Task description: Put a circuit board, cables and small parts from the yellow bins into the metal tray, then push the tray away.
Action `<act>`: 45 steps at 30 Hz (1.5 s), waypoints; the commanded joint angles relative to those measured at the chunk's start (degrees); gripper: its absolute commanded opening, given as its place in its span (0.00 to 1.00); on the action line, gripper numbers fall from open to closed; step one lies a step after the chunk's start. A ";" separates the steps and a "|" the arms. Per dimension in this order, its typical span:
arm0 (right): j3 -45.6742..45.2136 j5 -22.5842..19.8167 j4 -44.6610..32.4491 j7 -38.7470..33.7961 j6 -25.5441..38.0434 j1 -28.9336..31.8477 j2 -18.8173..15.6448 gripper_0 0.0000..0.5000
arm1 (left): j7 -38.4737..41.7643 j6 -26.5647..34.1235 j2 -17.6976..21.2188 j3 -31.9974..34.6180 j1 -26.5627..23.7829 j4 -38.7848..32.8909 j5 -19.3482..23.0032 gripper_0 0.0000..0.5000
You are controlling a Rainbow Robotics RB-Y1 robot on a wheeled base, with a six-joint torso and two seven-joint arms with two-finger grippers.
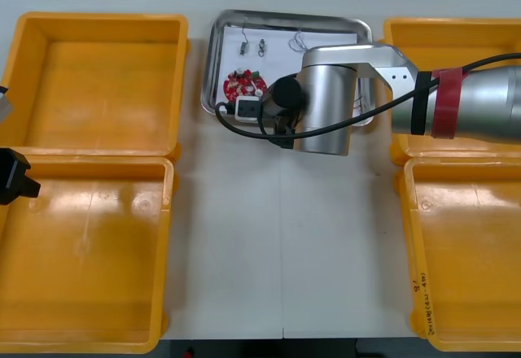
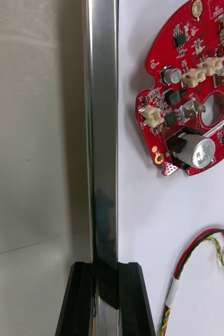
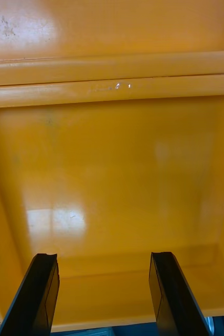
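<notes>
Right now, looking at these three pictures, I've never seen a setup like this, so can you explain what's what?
This is a two-armed robot at a table. One picture looks down from above its arms; the other two come from cameras on its wrists. Four yellow bins flank a metal tray. In the tray lie a round red circuit board, a red and yellow cable and small metal parts. The right gripper has its black fingers shut on the tray's rim. The left gripper hangs open over the near left bin, holding nothing.
</notes>
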 commanded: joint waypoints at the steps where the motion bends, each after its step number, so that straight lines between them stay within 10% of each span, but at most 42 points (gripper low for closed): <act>1: -0.93 -1.88 3.91 3.33 -1.53 -2.70 1.34 0.00 | 1.08 0.35 2.32 1.90 0.93 -1.60 0.43 1.00; 22: -1.98 -6.19 5.41 5.97 -2.58 -3.49 1.61 0.01 | 1.08 0.35 2.32 1.90 0.93 -1.60 0.43 1.00; 26: -2.16 -6.19 5.50 6.23 -2.58 -3.49 1.61 0.61 | 1.08 0.35 2.32 1.90 0.93 -1.60 0.43 1.00; 31: -2.77 -6.19 5.41 6.23 -2.32 -3.49 1.61 0.97 | 1.08 0.35 2.32 1.90 0.93 -1.60 0.43 1.00; 45: -9.28 -14.10 4.35 6.58 6.47 -3.23 2.31 1.00 | 1.08 0.35 2.32 1.90 0.93 -1.60 0.43 1.00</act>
